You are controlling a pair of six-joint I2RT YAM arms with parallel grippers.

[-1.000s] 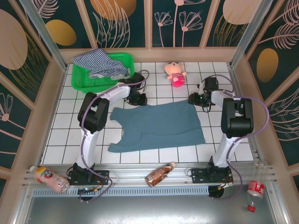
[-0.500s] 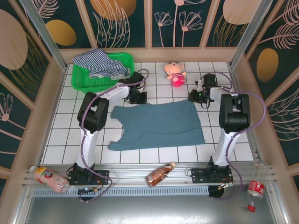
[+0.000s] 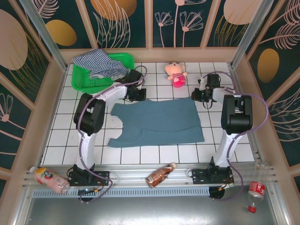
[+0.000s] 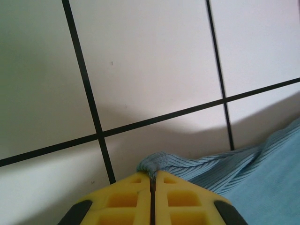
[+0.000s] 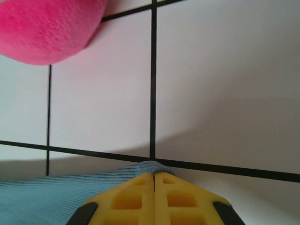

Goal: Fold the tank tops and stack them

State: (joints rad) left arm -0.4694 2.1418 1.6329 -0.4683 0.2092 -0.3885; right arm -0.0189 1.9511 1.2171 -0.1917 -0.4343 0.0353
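The teal-blue tank top [image 3: 157, 123] lies spread flat on the white tiles in the middle of the top view. My left gripper [image 3: 139, 97] is shut on its far edge, well in from the left corner, and ribbed teal cloth [image 4: 159, 162] bunches out from between the yellow fingers [image 4: 126, 199]. My right gripper [image 3: 195, 96] is shut on the far right corner, where a fold of teal cloth [image 5: 150, 166] pokes past the yellow fingers [image 5: 176, 199]. The navy-and-white striped tank top [image 3: 99, 62] is heaped over the green basket [image 3: 126, 58] at the back left.
A pink plush doll [image 3: 175, 73] lies at the back centre, its pink body [image 5: 49, 28] just beyond my right gripper. Bottles lie along the near rail: one at the left [image 3: 47, 179], one in the middle [image 3: 160, 175], one at the right [image 3: 256, 191].
Both grippers have moved toward the back of the table, dragging the teal top's far edge with them. The cloth has slid back and lies about as flat and wide as before.
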